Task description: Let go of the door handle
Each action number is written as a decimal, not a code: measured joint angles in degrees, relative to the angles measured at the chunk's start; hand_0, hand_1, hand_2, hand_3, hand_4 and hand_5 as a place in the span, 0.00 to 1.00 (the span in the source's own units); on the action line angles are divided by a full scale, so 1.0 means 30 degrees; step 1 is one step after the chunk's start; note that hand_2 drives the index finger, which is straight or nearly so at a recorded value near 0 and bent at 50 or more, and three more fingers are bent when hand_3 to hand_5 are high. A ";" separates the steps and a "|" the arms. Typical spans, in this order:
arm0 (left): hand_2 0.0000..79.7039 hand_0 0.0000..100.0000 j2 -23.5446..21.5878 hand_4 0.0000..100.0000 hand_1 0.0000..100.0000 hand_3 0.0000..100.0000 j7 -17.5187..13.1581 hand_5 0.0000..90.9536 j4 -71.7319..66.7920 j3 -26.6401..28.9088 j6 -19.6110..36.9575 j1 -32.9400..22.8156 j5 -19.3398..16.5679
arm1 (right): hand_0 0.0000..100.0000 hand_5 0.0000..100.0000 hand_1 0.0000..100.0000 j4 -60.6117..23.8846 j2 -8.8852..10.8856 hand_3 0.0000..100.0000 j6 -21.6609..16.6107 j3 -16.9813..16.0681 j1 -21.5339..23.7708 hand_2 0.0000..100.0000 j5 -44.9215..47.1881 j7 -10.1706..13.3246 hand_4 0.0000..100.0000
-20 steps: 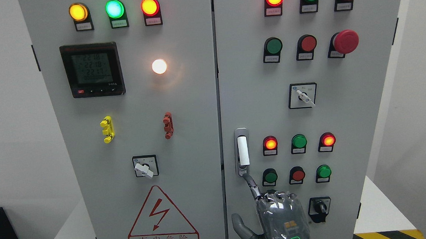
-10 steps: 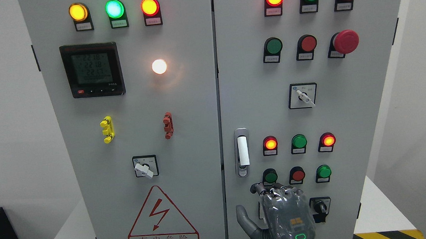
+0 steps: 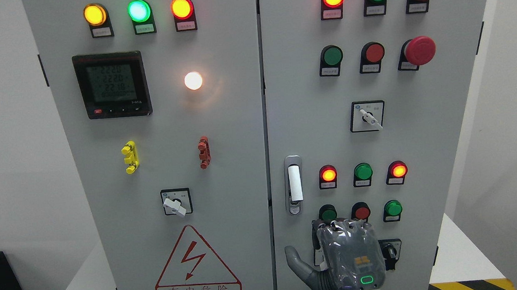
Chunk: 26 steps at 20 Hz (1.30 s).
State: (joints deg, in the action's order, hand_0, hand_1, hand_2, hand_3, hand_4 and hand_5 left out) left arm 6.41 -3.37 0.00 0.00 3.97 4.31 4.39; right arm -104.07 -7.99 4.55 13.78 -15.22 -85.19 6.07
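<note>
Right hand (image 3: 346, 261) is below door handle (image 3: 294, 184), fingers curled.

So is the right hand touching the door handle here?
Apart. The head view shows the right hand below the door handle, with bare grey panel between them.

A single head view faces the cabinet (image 3: 222, 143) front squarely from close, looking slightly downward.

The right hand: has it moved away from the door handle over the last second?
Yes. The right hand has pulled its finger off the door handle and now sits lower right of it, fingers curled, clear of the handle.
</note>
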 measured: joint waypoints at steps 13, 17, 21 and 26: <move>0.03 0.00 0.0000 0.01 0.00 0.09 -0.0001 0.00 0.0000 0.0000 0.0000 0.0000 0.0000 | 0.10 0.91 0.26 -0.0056 -0.0005 1.00 0.0694 -0.0010 -0.1233 0.92 0.0087 -0.0638 0.99; 0.03 0.00 0.0000 0.01 0.00 0.09 -0.0001 0.00 0.0000 0.0000 0.0000 0.0000 0.0000 | 0.09 0.91 0.27 -0.0029 -0.0013 1.00 0.0724 0.0002 -0.1581 0.92 0.0219 -0.0788 0.99; 0.03 0.00 0.0000 0.01 0.00 0.09 0.0000 0.00 0.0000 0.0000 0.0000 0.0000 0.0000 | 0.09 0.91 0.28 0.0011 -0.0019 1.00 0.0732 0.0007 -0.1980 0.92 0.0290 -0.1229 1.00; 0.03 0.00 0.0000 0.01 0.00 0.09 0.0000 0.00 0.0000 0.0000 0.0000 0.0000 0.0000 | 0.08 0.91 0.29 0.0164 -0.0024 1.00 0.0856 0.0025 -0.2450 0.92 0.0336 -0.1367 1.00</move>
State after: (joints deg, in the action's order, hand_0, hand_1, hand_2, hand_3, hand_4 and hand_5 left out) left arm 6.42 -3.36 0.00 0.00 3.97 4.31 4.39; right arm -103.57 -8.07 7.12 13.86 -22.57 -84.19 1.97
